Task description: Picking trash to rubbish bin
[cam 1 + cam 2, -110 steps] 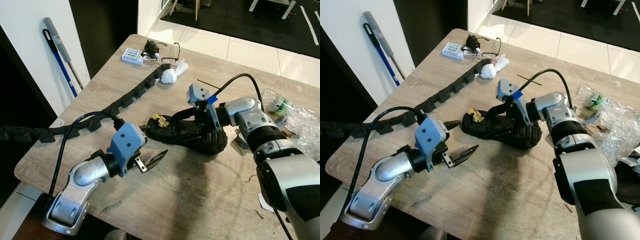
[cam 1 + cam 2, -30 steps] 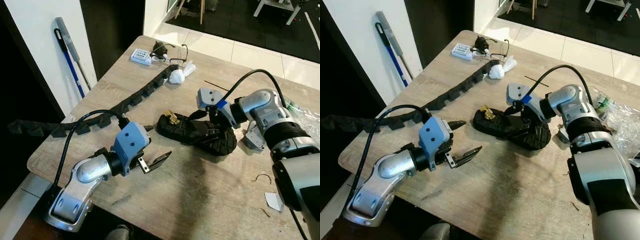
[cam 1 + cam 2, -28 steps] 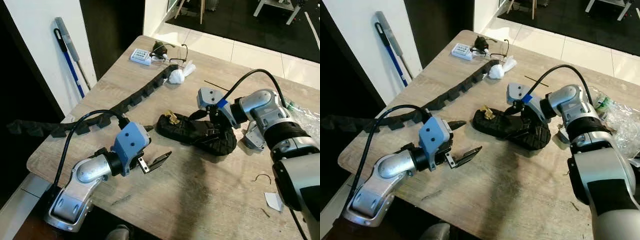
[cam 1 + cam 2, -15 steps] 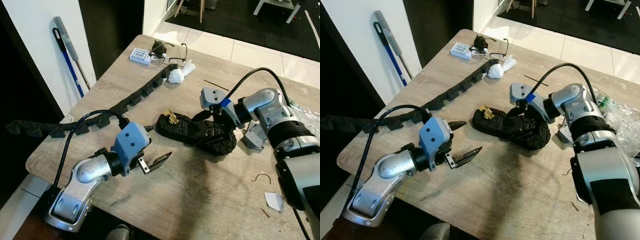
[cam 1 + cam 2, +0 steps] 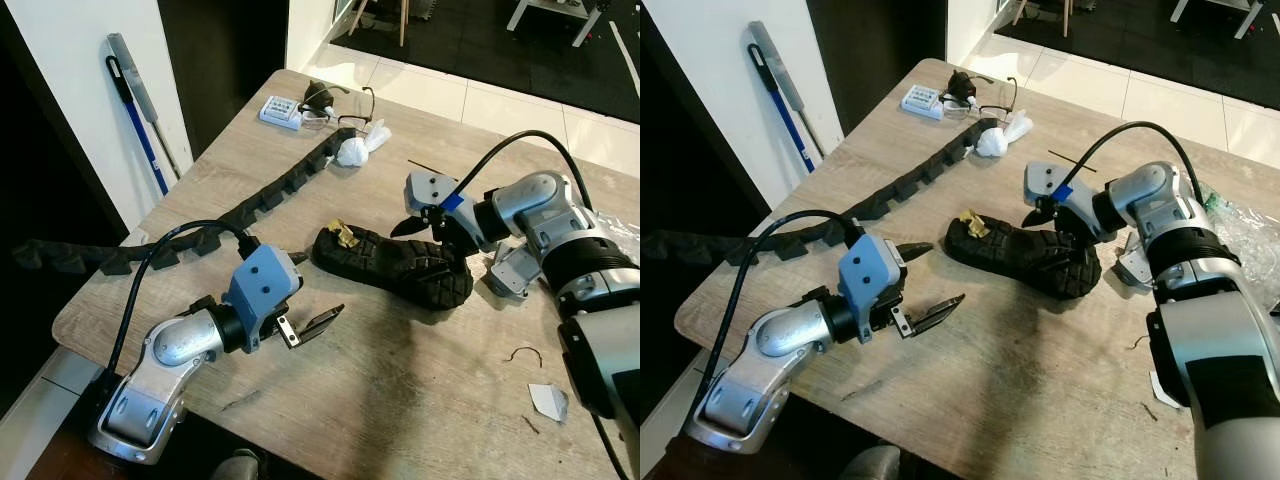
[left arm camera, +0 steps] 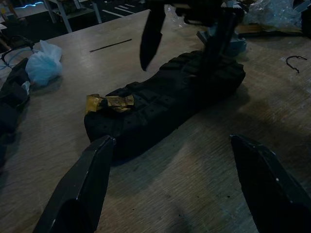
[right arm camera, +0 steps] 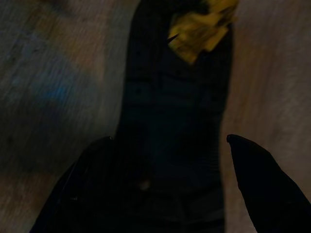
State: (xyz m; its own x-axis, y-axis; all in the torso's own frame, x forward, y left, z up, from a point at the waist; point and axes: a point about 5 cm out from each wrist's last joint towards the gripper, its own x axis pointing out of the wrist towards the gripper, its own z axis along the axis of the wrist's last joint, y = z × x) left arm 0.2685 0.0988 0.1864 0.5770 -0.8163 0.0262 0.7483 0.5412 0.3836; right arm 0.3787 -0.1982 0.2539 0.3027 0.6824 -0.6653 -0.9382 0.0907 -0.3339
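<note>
surface: a light wood-grain top (image 5: 400, 400), nothing fancy, with bits of clutter scattered over it.
room: white floor tiles (image 5: 470, 95) past the far edge, a white wall on the left with a blue-handled mop (image 5: 140, 110) leaning on it, dark doorway beside that.
clutter: a long black segmented cable chain (image 5: 250, 205) snakes from the far end down to the left edge; glasses (image 5: 345, 95) and a small white box (image 5: 280, 112) at the far corner; a knotted white bag (image 5: 355, 150) near them; crinkly clear plastic (image 5: 1250, 240) off on the right; a scrap of white paper (image 5: 548, 402) near the front right.
trash: a black shoe sole (image 5: 395, 265), tread side up, chunky lugs all over, lying flat in the middle of the surface. A crumpled yellowish wrapper (image 5: 345, 235) sits on its left end.
direction: long axis runs roughly left to right across the surface, slightly slanted, the wrapper end nearer the robot's left, the other end under the right arm.
right gripper (image 5: 1055, 222): jaws spread wide apart, holding nothing, hanging just above the right end of the sole. In the right wrist view the sole sits between the two fingers (image 7: 252, 174).
left gripper (image 5: 300, 305): jaws also wide open and empty, low over the surface, pointing at the sole from the near left, one fingertip close to its left end.
</note>
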